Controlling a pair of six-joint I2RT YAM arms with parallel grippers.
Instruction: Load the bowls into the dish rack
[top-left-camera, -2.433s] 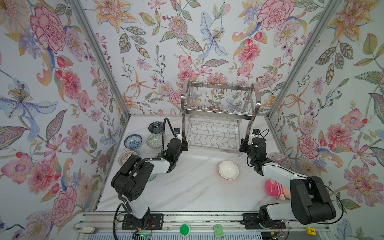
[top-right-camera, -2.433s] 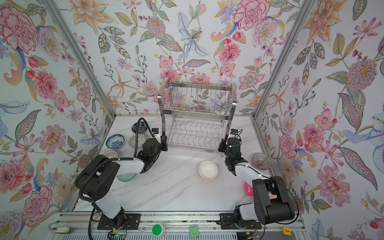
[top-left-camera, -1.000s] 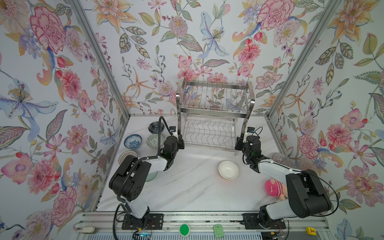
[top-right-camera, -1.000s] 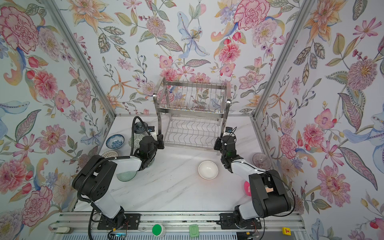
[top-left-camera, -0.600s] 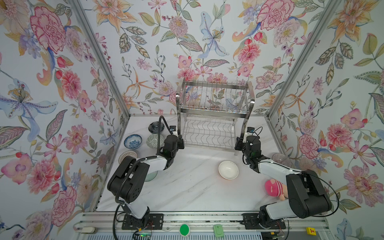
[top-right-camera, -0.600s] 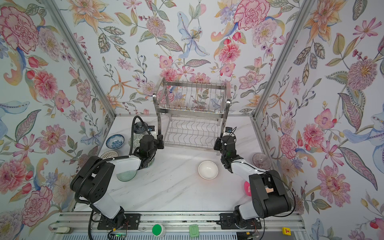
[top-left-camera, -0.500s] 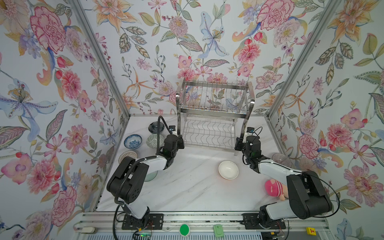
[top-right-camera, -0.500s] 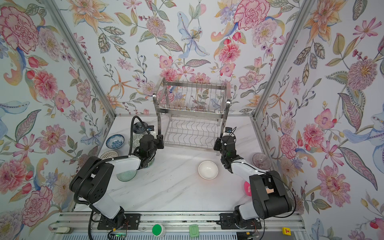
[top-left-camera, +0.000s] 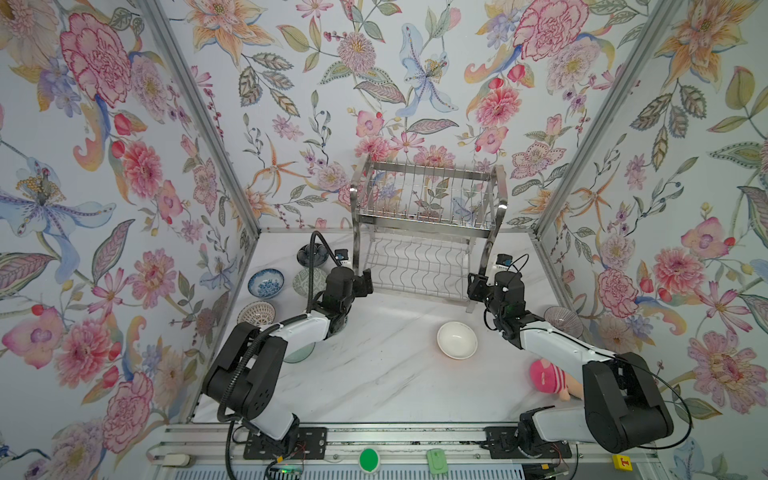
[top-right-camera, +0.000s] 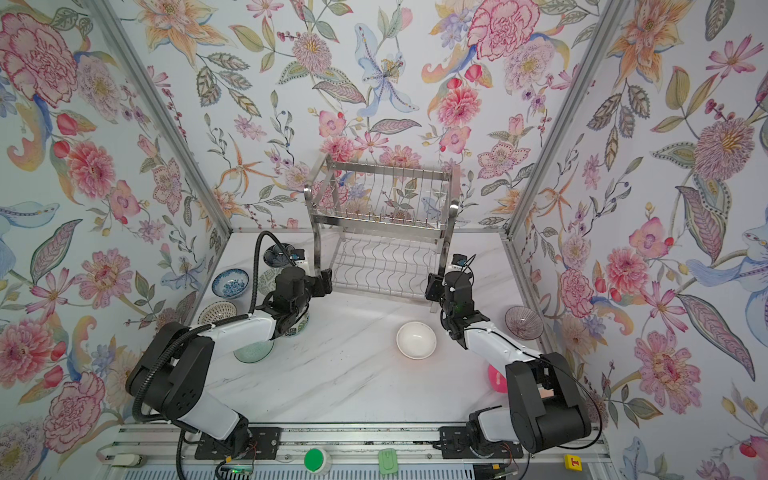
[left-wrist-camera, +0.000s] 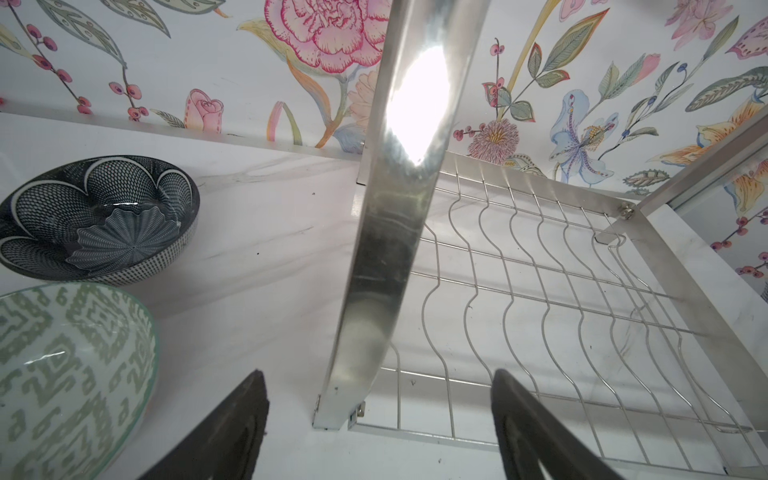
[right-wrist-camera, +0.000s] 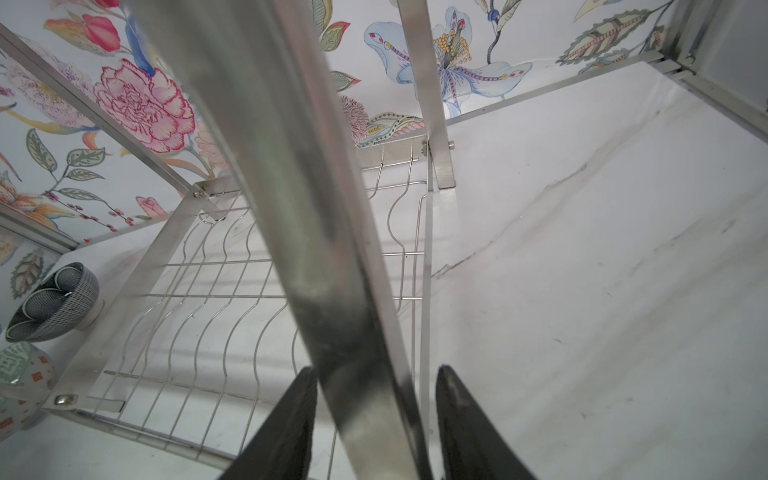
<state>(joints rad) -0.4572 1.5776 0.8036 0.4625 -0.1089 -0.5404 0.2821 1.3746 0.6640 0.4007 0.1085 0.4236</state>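
Left pincer (left-wrist-camera: 378, 376) astride dish rack (left-wrist-camera: 386, 249) leg

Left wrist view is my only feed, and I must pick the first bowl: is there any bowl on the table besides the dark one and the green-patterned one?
Observer: Yes, a white bowl sits upright on the table in front of the dish rack.
Operator: And the other arm?
Observer: The right gripper straddles the rack's front right leg, jaws apart.
Operator: Anything up top?
Observer: In both top views the upper shelf holds no bowl.
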